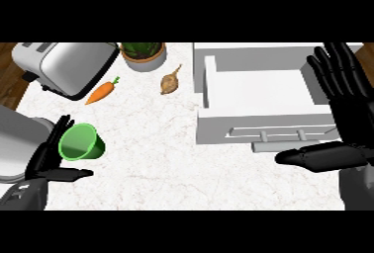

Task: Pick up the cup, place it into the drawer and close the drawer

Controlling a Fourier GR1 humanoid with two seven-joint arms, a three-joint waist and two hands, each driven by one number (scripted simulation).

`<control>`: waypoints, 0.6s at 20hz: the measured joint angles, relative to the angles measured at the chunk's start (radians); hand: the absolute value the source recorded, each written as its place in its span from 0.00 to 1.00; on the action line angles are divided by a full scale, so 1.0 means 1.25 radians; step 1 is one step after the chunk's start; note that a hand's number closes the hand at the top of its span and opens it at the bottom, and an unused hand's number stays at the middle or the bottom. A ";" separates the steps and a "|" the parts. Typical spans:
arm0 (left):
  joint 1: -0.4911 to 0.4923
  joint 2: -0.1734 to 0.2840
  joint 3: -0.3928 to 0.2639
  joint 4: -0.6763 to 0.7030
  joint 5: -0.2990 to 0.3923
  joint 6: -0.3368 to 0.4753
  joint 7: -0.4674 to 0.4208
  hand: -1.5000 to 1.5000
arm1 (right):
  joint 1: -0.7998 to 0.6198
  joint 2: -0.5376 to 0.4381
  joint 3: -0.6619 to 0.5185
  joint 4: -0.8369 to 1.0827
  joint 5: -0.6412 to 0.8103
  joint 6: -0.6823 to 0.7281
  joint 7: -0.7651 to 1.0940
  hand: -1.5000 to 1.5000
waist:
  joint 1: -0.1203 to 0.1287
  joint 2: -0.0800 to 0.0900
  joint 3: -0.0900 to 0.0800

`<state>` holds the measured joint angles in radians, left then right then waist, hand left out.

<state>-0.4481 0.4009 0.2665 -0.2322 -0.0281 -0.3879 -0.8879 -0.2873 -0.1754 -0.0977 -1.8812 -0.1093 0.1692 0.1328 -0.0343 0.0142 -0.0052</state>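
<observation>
A green cup (80, 142) stands upright on the white counter at the lower left, its open mouth facing up. My left hand (48, 159) stands open right beside it, straight fingers along the cup's left rim and the thumb (70, 174) below it. Whether they touch I cannot tell. The white drawer (256, 94) is pulled open at the upper right, with nothing inside and its handle (281, 133) on the near face. My right hand (349, 118) is open over the drawer's right edge, fingers pointing away and thumb stretched left below the handle.
A silver toaster (66, 66) sits at the upper left, with a carrot (102, 91) beside it. A potted plant (142, 53) and a pale root vegetable (171, 81) lie left of the drawer. A grey rounded object (15, 143) is at the left edge.
</observation>
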 measured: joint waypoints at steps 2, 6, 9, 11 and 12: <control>-0.008 -0.001 0.000 0.008 -0.003 0.003 -0.006 0.00 | 0.000 -0.001 0.000 0.007 -0.001 0.004 -0.006 0.00 | -0.002 0.001 -0.001; -0.014 -0.011 -0.006 0.019 -0.011 0.010 -0.024 0.00 | 0.003 -0.004 -0.004 0.003 -0.004 0.006 -0.001 0.00 | -0.003 0.001 -0.001; -0.019 -0.024 -0.008 0.025 -0.015 0.014 -0.034 0.00 | -0.010 -0.013 -0.014 0.010 -0.016 0.014 0.000 0.00 | -0.004 0.003 -0.001; -0.017 -0.030 -0.012 0.027 -0.018 0.007 -0.035 0.00 | -0.013 -0.013 -0.010 0.002 -0.013 0.011 0.011 0.00 | -0.005 0.002 -0.002; -0.025 -0.035 -0.011 0.029 -0.016 0.002 -0.030 0.00 | -0.017 -0.016 -0.012 0.000 -0.015 0.010 0.019 0.00 | -0.006 0.002 -0.002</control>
<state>-0.4792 0.3575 0.2525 -0.1953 -0.0485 -0.3853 -0.9251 -0.3088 -0.1949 -0.1130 -1.8814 -0.1284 0.1814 0.1568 -0.0418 0.0170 -0.0073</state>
